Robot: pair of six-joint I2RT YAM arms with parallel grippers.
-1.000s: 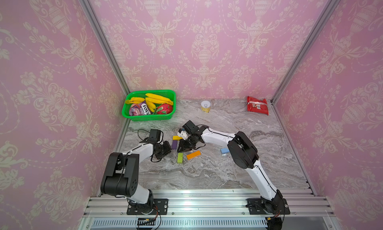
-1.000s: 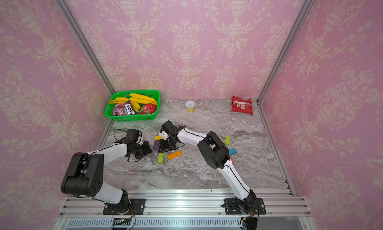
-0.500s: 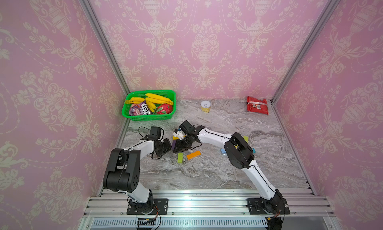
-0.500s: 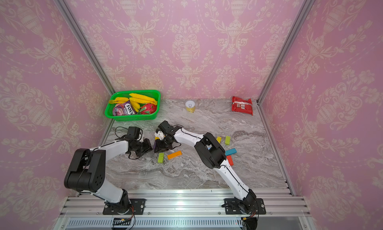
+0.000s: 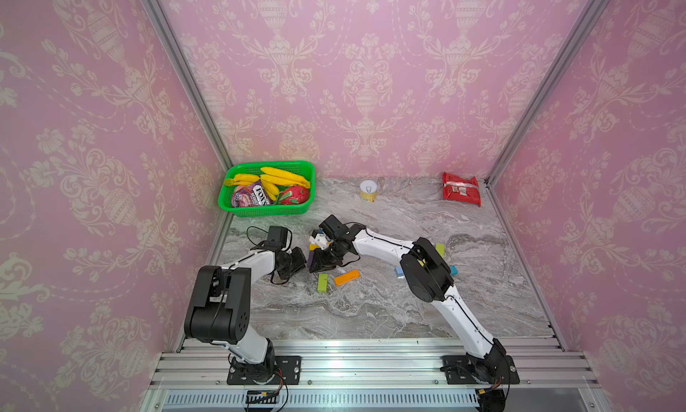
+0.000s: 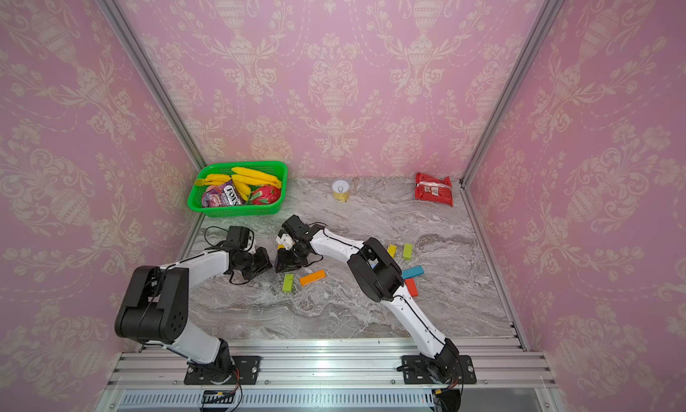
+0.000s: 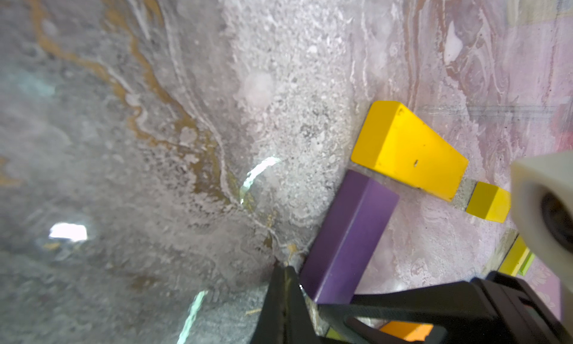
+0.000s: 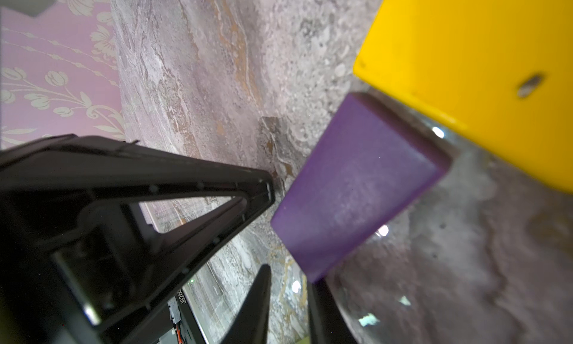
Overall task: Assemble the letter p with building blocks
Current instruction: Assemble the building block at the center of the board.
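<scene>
In both top views the arms meet left of the middle of the table (image 5: 371, 310), near its left edge. The left fingers (image 5: 298, 261) and right fingers (image 5: 321, 261) point at each other over a purple block (image 5: 310, 257). A yellow block (image 5: 314, 246) lies just behind it. A lime green block (image 5: 323, 282) and an orange block (image 5: 346, 277) lie just in front, and bare marble runs from them to the front edge. A teal block (image 6: 412, 272) and a red block (image 6: 411, 287) sit by the right arm's elbow. A green basket (image 5: 267, 210), a can (image 5: 368, 191) and a red snack packet (image 5: 461, 188) line the back wall, well apart.

Left wrist view: the left fingers (image 7: 283, 299) are pressed together, empty, their tip just beside a corner of the flat-lying purple block (image 7: 350, 237). Its far end nearly meets the yellow block's (image 7: 409, 150) long edge, a thin strip of table between. Broad bare marble lies on its other side.

Right wrist view: the right fingers (image 8: 259, 311) stand a narrow gap apart, table showing between, the purple block's (image 8: 356, 187) end at their tips. Whether they touch it I cannot tell.
</scene>
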